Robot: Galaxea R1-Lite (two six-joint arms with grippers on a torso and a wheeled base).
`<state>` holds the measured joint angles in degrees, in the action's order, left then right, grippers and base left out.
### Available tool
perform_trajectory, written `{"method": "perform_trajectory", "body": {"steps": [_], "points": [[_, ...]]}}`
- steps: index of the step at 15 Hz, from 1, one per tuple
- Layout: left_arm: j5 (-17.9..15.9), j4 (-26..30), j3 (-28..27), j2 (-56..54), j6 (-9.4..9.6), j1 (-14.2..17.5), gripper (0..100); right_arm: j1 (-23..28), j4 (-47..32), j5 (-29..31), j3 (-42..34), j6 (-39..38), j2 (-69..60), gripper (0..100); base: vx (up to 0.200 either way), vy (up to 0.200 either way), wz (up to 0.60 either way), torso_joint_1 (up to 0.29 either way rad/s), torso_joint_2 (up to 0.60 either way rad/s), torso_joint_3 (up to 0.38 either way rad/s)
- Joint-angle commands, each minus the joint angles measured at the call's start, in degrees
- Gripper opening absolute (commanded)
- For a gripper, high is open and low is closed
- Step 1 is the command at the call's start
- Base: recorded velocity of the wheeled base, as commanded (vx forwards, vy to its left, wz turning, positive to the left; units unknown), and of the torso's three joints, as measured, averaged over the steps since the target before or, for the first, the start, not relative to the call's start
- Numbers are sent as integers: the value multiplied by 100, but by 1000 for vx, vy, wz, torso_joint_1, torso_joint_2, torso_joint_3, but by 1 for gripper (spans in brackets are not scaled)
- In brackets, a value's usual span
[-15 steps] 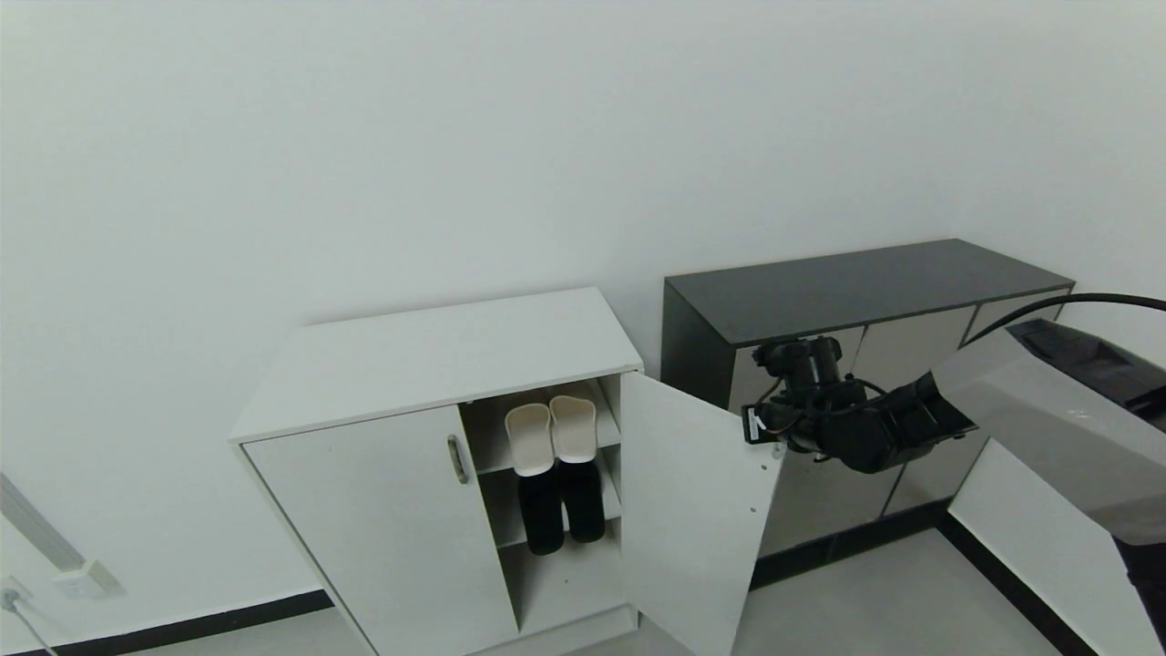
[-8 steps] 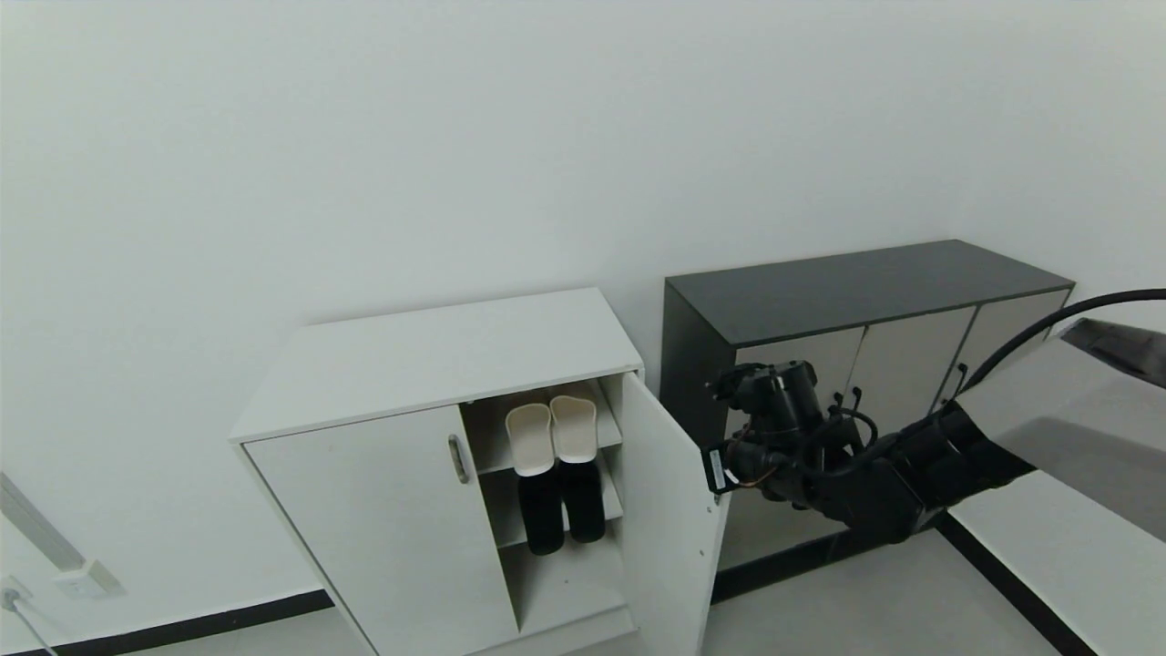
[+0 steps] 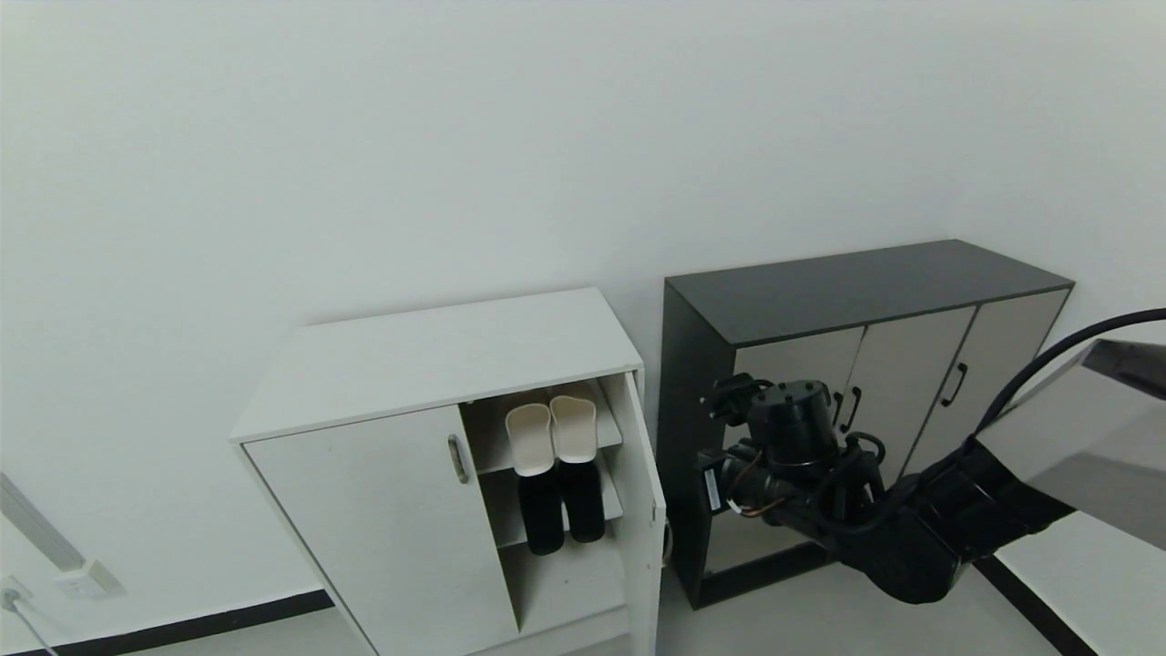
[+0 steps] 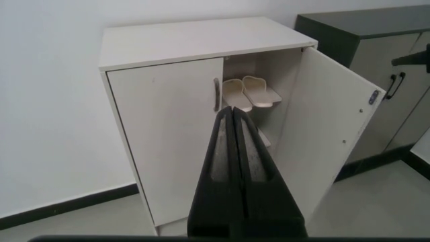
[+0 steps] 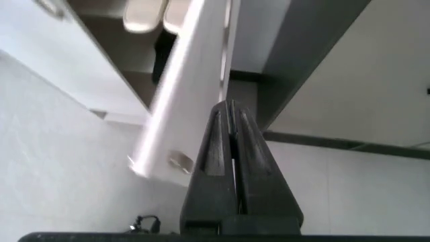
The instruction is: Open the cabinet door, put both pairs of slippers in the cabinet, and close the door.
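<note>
Now: right gripper (image 5: 232,111), fingers pinched together and empty, sits centre-right beside the half-open white cabinet door (image 3: 645,492), seemingly to push it closed; cream slippers (image 3: 551,437) and black slippers (image 3: 560,515) are shelved inside.

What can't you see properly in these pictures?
- Head view: closed white wooden left door hides whatever sits behind it.
- Left wrist view: shut left tool hides the pair of black slippers.
- Right wrist view: open white right door is blurred; right tool's contact unclear.

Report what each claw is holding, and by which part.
Nothing is held. The left claw and the right claw are both shut empty; the right one sits beside the open white cabinet door.
</note>
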<state>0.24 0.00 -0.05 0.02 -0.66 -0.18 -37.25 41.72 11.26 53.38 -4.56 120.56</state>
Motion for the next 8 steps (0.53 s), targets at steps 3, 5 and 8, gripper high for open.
{"method": "perform_trajectory", "body": {"steps": [3,5,8], "points": [[2,0,-4,6,-4,1,0,-63,12,43,-109,16,2,0,0,0,200,1,-1,1],[2,0,5,-2,-4,1,0,-63,38,25,-109,8,-24,0,0,0,600,-5,2,9],[2,0,5,6,-4,1,0,-54,214,7,-91,16,-42,0,0,0,600,12,6,2]]}}
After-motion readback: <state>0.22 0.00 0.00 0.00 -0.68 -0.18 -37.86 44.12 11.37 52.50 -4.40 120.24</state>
